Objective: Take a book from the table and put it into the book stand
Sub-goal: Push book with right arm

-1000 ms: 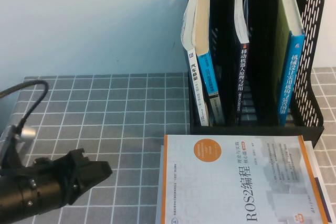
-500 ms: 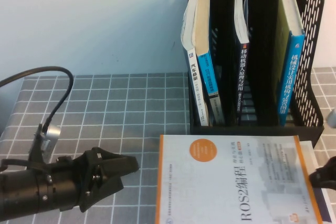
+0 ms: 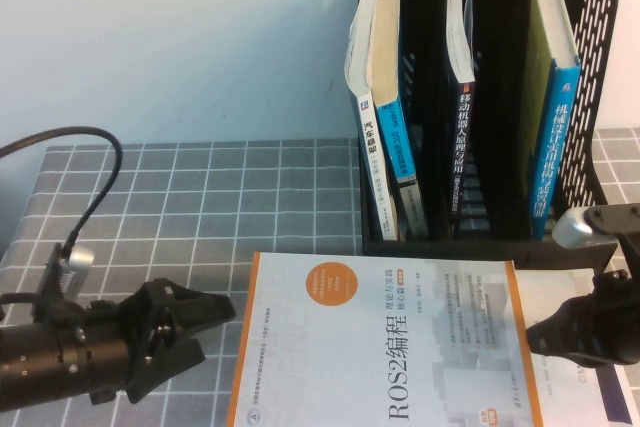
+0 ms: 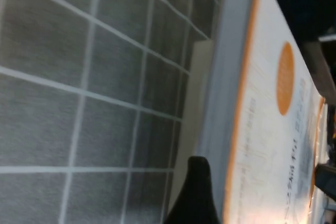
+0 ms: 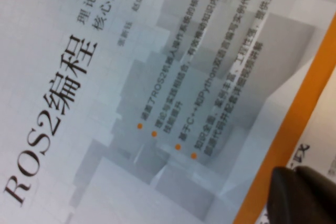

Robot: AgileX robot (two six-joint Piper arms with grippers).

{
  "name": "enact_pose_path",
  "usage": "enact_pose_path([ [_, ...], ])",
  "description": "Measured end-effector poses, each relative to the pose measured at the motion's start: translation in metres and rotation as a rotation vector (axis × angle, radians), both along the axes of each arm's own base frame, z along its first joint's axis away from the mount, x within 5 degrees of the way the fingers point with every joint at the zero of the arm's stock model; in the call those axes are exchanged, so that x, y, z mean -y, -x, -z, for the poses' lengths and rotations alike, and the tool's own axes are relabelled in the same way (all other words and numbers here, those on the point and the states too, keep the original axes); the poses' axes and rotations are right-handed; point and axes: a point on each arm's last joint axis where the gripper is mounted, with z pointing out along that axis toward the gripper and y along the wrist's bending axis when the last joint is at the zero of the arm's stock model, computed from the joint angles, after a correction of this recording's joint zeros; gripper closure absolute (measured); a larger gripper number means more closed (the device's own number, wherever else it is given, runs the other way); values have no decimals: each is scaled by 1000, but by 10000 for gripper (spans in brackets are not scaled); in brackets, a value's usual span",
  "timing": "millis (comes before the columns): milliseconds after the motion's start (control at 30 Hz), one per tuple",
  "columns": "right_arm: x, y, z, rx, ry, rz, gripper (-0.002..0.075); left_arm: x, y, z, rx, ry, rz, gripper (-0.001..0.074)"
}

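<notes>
A white book with an orange border and circle, titled ROS2 (image 3: 385, 347), lies flat at the table's front edge. It also shows in the left wrist view (image 4: 268, 129) and the right wrist view (image 5: 157, 103). My left gripper (image 3: 205, 325) is open, level with the book's left edge; one finger (image 4: 195, 187) shows beside that edge. My right gripper (image 3: 555, 335) is shut and empty, its tips (image 5: 304, 192) against the book's orange right edge. The black book stand (image 3: 480, 232) is behind the book.
The stand holds several upright books in three slots: two on the left (image 3: 385, 107), one in the middle (image 3: 462, 97), a blue one on the right (image 3: 555, 117). A white printed sheet or second book (image 3: 600, 392) lies under the ROS2 book's right side. Grey checked cloth (image 3: 200, 207) covers the table.
The ROS2 book has slid left across the table. My right arm has come in from the right up to the book's right edge. My left gripper has shifted slightly back.
</notes>
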Motion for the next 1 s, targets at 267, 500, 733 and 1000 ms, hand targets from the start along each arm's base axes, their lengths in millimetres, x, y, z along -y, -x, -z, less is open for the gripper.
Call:
enact_pose_path([
  [267,0,0,0,33,19,-47,729,-7,-17,23,-36,183,95,183],
  [500,0,0,0,41,23,-60,729,6,-37,39,-19,194,190,183],
  [733,0,0,0,52,30,-78,729,8,-42,49,-22,185,208,183],
  [1000,0,0,0,77,45,-115,729,9,-40,55,-51,197,230,183],
])
